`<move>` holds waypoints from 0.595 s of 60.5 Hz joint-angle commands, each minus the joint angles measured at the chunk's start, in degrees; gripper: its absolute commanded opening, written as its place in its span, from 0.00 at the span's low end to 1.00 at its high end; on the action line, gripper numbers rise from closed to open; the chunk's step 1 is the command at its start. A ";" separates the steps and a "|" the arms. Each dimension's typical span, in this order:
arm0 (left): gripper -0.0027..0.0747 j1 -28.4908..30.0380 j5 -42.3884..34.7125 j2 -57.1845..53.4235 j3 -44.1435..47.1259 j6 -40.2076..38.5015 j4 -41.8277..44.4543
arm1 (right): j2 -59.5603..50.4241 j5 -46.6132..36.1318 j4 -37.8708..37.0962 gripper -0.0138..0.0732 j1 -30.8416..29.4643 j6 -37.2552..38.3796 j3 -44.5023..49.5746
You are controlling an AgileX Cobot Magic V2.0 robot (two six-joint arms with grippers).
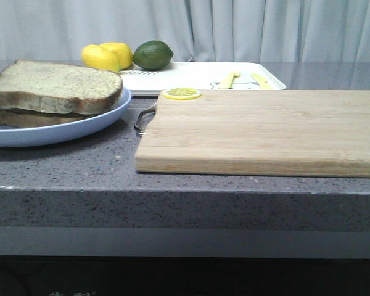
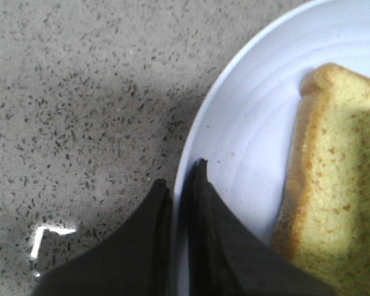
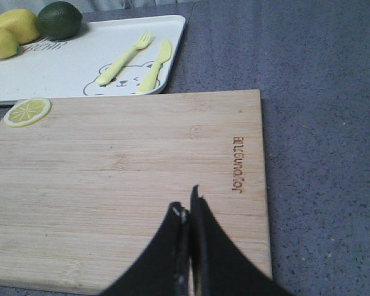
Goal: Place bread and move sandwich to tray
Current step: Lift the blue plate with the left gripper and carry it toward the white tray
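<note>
Front view, speckled square bread (image 1: 52, 86), bamboo board (image 1: 265, 129)

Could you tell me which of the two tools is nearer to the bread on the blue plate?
Left. The left tool hangs closed at the rim of the plate, right beside the bread. The right tool is closed above the cutting board, away from the plate.

You're looking at a staged kitchen counter, speckled grey stone worktop (image 1: 191, 197), wooden cutting board (image 1: 265, 129), pale blue plate (image 1: 61, 131) of bread, white tray (image 3: 61, 71) with fork and knife, lemons (image 1: 108, 57), lime (image 1: 153, 55), plain curtain (image 1: 234, 28) behind.
</note>
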 commanded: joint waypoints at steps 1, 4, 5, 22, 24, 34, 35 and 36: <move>0.01 2.90 1.04 -2.75 -3.79 8.94 -9.77 | 0.14 -4.76 0.10 0.09 -0.14 0.06 -1.48; 0.01 4.57 3.39 -2.82 -5.03 14.38 -16.93 | 0.14 -4.76 0.10 0.09 -0.14 0.06 -1.48; 0.01 5.15 4.10 -2.89 -5.39 16.01 -19.19 | 0.14 -4.76 0.10 0.09 -0.14 0.06 -1.48; 0.01 12.28 11.21 -2.48 -11.25 24.09 -33.25 | 0.14 -4.82 0.16 0.09 -0.14 0.06 -1.48; 0.01 12.28 11.87 -2.11 -12.02 24.20 -33.25 | 0.14 -4.82 0.16 0.09 -0.14 0.06 -1.48; 0.01 11.80 14.41 1.60 -18.46 24.20 -35.52 | 0.14 -4.93 0.15 0.09 -0.14 0.06 -1.48; 0.01 11.65 14.48 2.04 -19.15 24.20 -35.89 | 0.14 -4.93 0.15 0.09 -0.14 0.06 -1.48; 0.01 11.56 14.79 2.81 -20.27 24.20 -36.46 | 0.14 -4.93 0.15 0.09 -0.14 0.06 -1.48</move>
